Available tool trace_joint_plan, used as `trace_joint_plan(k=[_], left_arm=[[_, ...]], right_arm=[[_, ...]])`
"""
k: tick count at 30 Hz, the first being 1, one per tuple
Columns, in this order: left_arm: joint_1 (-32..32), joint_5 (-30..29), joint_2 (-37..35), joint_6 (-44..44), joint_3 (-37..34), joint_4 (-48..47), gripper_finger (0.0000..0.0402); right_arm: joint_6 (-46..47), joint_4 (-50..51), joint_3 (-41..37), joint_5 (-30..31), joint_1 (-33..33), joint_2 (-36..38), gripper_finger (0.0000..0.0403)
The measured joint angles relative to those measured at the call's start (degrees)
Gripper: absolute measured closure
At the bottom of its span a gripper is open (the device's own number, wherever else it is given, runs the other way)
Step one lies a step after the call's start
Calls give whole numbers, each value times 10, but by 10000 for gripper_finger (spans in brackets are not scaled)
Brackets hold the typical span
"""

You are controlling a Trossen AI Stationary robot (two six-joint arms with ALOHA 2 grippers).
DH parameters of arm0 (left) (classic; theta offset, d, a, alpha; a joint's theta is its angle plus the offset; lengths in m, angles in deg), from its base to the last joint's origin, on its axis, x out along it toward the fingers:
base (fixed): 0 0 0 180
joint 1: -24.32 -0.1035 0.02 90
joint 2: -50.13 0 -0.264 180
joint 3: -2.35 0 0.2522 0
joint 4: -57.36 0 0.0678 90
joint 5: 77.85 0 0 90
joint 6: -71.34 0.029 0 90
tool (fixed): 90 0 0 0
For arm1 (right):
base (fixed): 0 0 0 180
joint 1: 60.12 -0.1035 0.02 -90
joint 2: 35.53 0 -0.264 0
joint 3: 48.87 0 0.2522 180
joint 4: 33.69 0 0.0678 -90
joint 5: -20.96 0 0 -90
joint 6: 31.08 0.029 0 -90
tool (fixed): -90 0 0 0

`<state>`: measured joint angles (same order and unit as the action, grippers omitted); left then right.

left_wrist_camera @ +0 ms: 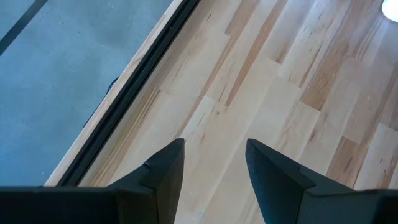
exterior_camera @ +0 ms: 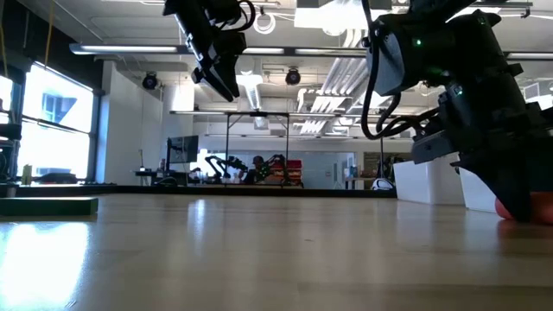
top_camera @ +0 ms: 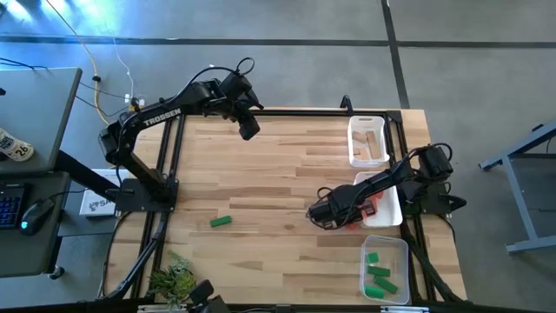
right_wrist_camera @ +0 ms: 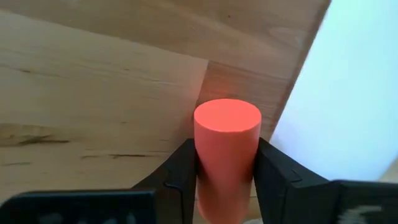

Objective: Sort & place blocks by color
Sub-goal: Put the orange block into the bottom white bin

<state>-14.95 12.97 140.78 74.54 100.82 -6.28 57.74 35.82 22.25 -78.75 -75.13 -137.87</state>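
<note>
The right gripper [right_wrist_camera: 225,180] is clamped on a red cylindrical wooden block [right_wrist_camera: 227,149], both dark fingers pressed against its sides, and it's sitting low over the wooden table [top_camera: 278,174] just beside the white middle tray [top_camera: 388,209]. In the right wrist view the tray's pale wall is right there next to the red piece, with bare planks in front of the fingertips. From above, this gripper [top_camera: 326,211] hangs at the tray's table-side edge, and a hint of red shows under the arm, though I can't tell how many red pieces already lie inside. Beyond the gripper, toward the table's far edge, another white tray [top_camera: 367,141] holds plain tan wooden bars [top_camera: 369,139]. On its near side, a clear plastic bin [top_camera: 385,269] carries at least 3 green wooden blocks [top_camera: 379,274]. So most of the sorting looks done. What's left, as far as I can judge: this red block needs to go into the middle tray, and 1 lone green wooden bar [top_camera: 221,222] lies out on the open table, well apart from the right gripper, on the left arm's side. The left gripper [top_camera: 248,129] waits raised over the table's far edge, fingers [left_wrist_camera: 165,171] parted with nothing between them.
</note>
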Motion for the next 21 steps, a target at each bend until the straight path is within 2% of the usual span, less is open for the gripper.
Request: trace_joint_plan(k=[5, 10, 21], left_arm=[[0, 0, 0, 0, 0, 0, 241], [0, 0, 0, -8, 0, 0, 241], [0, 0, 0, -63, 0, 0, 241]], right_arm=[[-36, -7, 35, 26, 0, -3, 308], [-84, 18, 101, 99, 0, -3, 308], [-156, 332, 261, 282, 0, -2, 308]])
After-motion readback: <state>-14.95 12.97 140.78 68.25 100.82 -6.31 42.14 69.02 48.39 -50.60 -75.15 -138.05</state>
